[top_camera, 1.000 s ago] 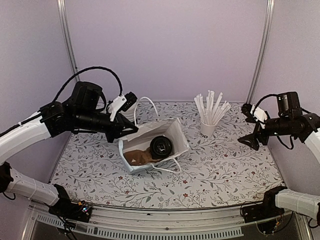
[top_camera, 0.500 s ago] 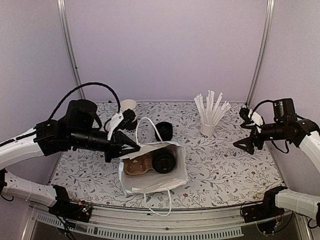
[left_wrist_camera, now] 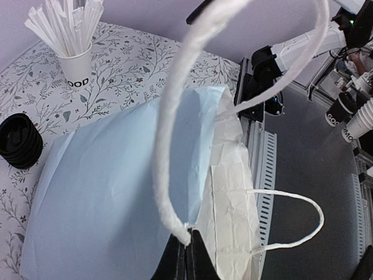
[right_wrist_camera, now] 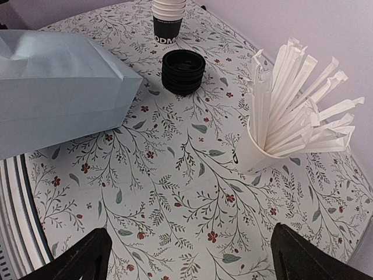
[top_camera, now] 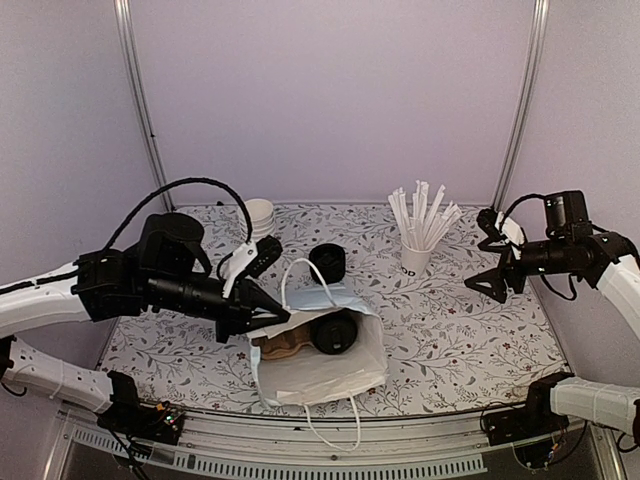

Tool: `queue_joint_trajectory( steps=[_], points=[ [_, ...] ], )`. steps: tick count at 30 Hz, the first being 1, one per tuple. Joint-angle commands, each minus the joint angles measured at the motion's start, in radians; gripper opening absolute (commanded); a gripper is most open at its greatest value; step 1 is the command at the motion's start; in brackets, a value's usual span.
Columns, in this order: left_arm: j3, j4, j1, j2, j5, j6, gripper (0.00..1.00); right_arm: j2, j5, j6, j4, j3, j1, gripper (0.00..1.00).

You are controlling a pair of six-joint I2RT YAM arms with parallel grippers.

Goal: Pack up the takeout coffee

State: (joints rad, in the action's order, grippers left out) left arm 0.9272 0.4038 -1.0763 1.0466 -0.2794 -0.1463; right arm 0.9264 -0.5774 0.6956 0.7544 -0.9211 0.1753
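A white paper bag [top_camera: 320, 370] sits low in the centre of the top view, with a brown cardboard carrier [top_camera: 283, 346] inside its open mouth. Just above it is a stack of black lids [top_camera: 328, 262]. Nested cups [top_camera: 260, 215] stand further up and left, and a white cup of wrapped straws [top_camera: 414, 258] stands to the right, all on a floral tabletop [top_camera: 460, 330].

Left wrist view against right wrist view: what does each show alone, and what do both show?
Only the left wrist: the left end effector shut on a rope handle. Only the right wrist: the nested cup stack and the open right end effector. Both: the paper bag, black lids, straw cup.
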Motion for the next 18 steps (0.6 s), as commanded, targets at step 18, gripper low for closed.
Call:
queue_joint_trajectory(
  steps=[18],
  points=[
    [0.039, -0.041, 0.007, 0.066, 0.046, 0.001, 0.00, 0.124, -0.323, 0.029, 0.187, -0.378, 0.084, 0.99]
  ],
)
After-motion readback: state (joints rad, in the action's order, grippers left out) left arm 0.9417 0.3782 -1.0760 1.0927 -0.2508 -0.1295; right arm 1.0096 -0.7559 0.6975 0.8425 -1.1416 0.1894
